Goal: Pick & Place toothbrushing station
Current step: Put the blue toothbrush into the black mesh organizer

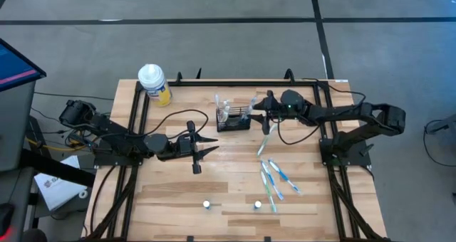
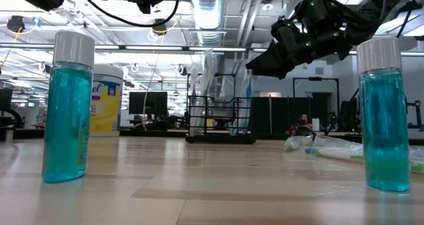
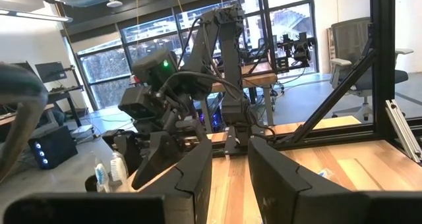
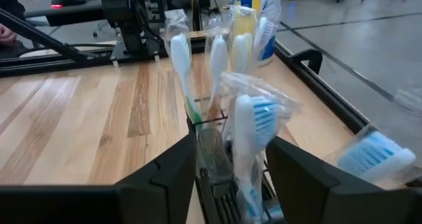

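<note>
The right gripper (image 4: pixel 227 178), jaws wide, is seen straddling one toothbrush in the toothbrushing station (image 1: pixel 233 121); wrapped toothbrushes (image 4: pixel 254 128) probably stand inside. The left gripper (image 1: pixel 206 146) is parked mid-table, jaws narrow.

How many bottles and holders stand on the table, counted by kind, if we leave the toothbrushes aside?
Small white-capped bottles of blue liquid: 2
White-capped yellow bottle: 1
Black wire-mesh holder: 1
Total: 4
</note>
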